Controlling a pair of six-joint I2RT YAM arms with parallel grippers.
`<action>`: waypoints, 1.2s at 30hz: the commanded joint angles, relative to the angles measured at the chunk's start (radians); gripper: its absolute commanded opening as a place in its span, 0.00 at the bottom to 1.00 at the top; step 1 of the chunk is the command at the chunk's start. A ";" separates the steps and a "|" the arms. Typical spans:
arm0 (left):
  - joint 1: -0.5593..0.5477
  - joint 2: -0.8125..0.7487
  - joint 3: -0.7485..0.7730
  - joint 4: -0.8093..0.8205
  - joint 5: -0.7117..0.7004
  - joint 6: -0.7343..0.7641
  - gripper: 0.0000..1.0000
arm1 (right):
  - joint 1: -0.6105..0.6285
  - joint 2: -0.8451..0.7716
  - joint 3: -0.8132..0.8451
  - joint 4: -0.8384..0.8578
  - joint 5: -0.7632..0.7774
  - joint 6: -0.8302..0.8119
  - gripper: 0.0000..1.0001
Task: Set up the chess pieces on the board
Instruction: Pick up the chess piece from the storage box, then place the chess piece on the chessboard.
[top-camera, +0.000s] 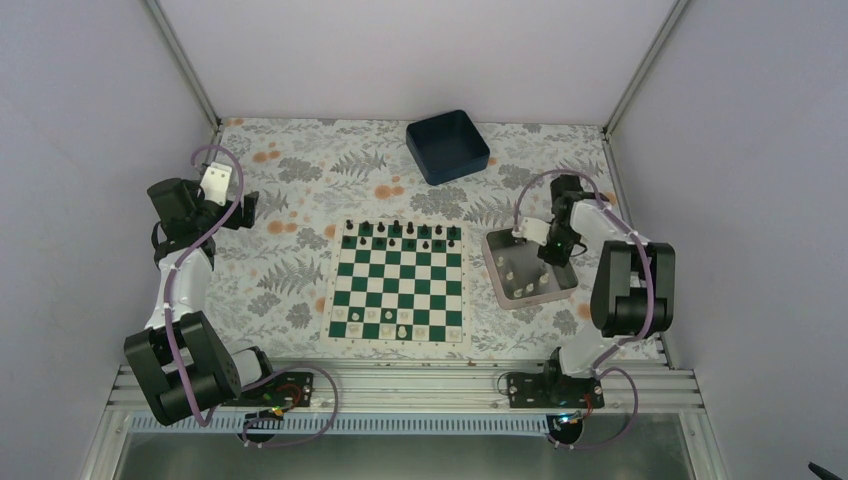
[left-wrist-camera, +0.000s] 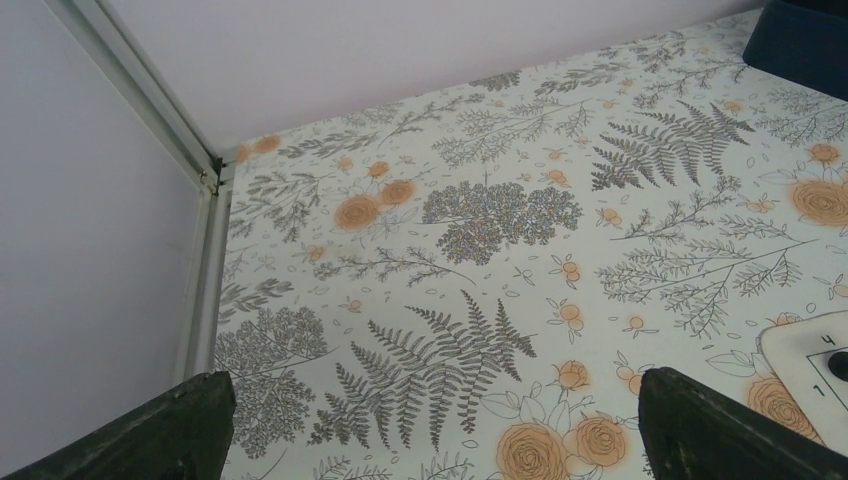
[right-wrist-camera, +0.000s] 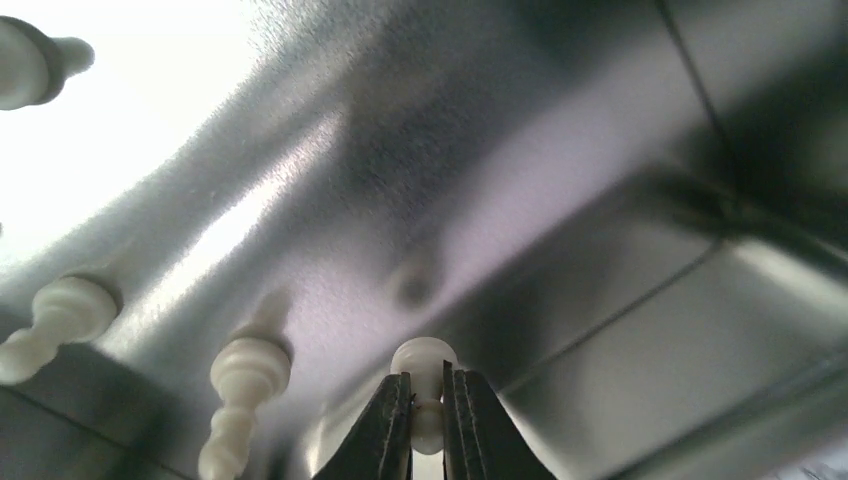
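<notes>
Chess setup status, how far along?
Done: a few small cream chess pieces stand on the near rows of the green-and-white chessboard; small black pieces line its far edge. In hand: the right claw is shut on a cream piece in the silver metal tray. Remaining: loose cream pieces lie in the tray. The left claw is open and empty.
</notes>
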 joint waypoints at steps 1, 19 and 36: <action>0.006 -0.002 -0.009 0.021 0.005 0.003 1.00 | 0.033 -0.087 0.057 -0.071 -0.003 0.013 0.04; 0.007 -0.004 -0.008 0.019 0.002 0.002 1.00 | 0.793 -0.178 0.163 -0.215 -0.091 0.322 0.07; 0.008 -0.010 -0.008 0.016 0.007 0.002 1.00 | 1.075 0.071 0.137 -0.071 -0.179 0.357 0.08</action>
